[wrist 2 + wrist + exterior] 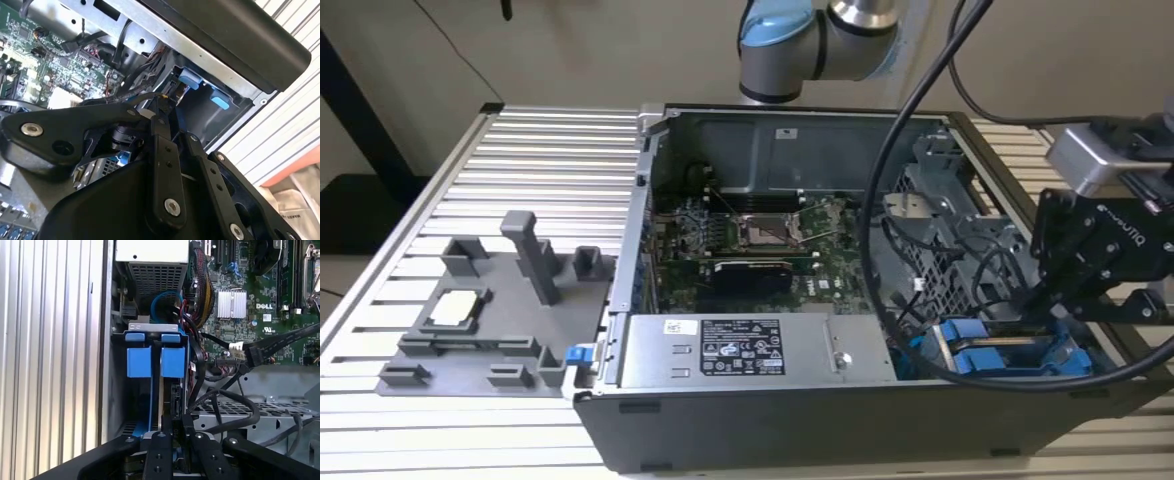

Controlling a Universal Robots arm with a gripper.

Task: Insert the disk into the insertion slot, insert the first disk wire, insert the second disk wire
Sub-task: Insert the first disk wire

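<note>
First wrist view: jaws pinched on a black connector point(175, 397) by the disk point(154, 405); exterior view gives the whole case point(761, 425).

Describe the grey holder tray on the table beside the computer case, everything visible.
The grey holder tray looks like matte moulded plastic: a flat base with upright blocks, brackets and one tall post. A pale square part lies flat in a recess of it. A small blue piece sits at its corner nearest the computer case. The tray lies flat on the ribbed metal table, at the exterior view's left of the case.
</note>
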